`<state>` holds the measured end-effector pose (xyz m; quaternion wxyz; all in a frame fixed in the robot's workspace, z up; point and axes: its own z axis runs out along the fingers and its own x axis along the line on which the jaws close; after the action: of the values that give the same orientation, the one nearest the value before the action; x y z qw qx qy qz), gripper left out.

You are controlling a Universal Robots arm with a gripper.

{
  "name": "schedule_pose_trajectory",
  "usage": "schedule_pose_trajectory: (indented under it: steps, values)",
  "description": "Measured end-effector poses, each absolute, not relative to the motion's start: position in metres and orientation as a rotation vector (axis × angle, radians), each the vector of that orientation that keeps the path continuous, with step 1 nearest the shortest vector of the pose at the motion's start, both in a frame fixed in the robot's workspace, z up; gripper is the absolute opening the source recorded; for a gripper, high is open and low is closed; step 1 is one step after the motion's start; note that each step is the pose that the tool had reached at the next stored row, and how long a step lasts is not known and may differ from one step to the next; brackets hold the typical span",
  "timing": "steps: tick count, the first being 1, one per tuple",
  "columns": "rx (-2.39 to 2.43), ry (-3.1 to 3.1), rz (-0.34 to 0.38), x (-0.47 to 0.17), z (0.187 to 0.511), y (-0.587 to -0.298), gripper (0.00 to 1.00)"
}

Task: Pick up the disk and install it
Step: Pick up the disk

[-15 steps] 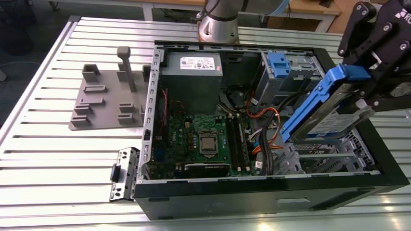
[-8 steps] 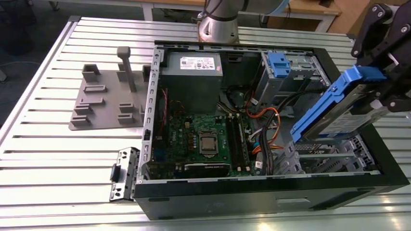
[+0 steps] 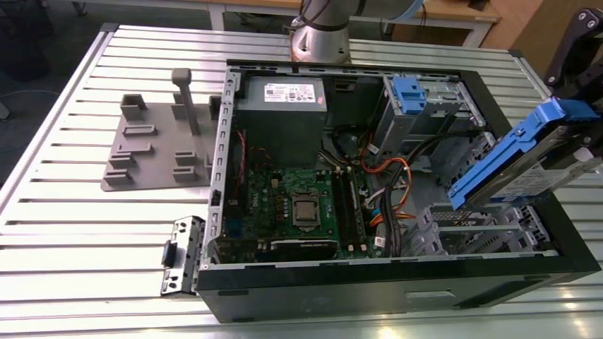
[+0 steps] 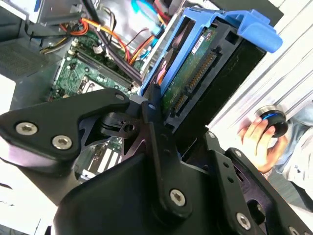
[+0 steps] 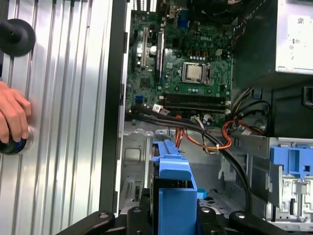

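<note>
Exterior view shows the black end effector [image 3: 577, 134] pinching the flat, blue-framed disk [image 3: 523, 166] above the case [image 3: 377, 286].

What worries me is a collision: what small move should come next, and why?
Probably ease the disk inward toward the drive cage: the hand holds it tilted above the case wall at the exterior view's right.

Arm base [image 3: 318, 32]: stood at the top centre of the exterior view.
Gripper [image 3: 569, 126]: hung at the right edge, tilted.
Fingers [image 4: 154, 122]: were clamped around the disk [image 3: 523, 166].
</note>
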<state>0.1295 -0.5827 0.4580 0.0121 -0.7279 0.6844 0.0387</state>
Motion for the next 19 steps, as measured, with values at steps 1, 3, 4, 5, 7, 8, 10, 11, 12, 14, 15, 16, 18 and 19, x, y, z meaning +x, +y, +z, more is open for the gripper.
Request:
schedule_pose_trajectory:
  steps: [1,3,4,5,7,8,10,11,12,14,15,16,18,19]
  values:
    - [-2.269,2.134,0.121,0.1321,0.4579,-0.583,0.36]
    - [-2.269,2.135,0.121,0.1329,0.4578,-0.5838,0.36]
    - [-2.269,2.135,0.121,0.1329,0.4578,-0.5838,0.36]
    - [-2.269,2.135,0.121,0.1329,0.4578,-0.5838,0.36]
    - [-2.269,2.135,0.121,0.1329,0.4579,-0.5839,0.36]
    - [-2.269,2.135,0.121,0.1329,0.4579,-0.5842,0.36]
    - [-2.263,2.141,0.121,0.133,0.4576,-0.5855,0.36]
    - [-2.252,2.151,0.121,0.133,0.4576,-0.5858,0.36]
    - [-2.239,2.164,0.12,0.133,0.4573,-0.586,0.36]
    - [-2.204,2.198,0.12,0.1329,0.4564,-0.5861,0.36]
    - [-2.185,2.216,0.119,0.1329,0.4561,-0.5862,0.36]
    - [-2.168,2.233,0.119,0.1329,0.4555,-0.5863,0.36]
    - [-2.155,2.244,0.119,0.1329,0.4553,-0.5871,0.36]
    - [-2.155,2.244,0.119,0.1329,0.4553,-0.5871,0.36]
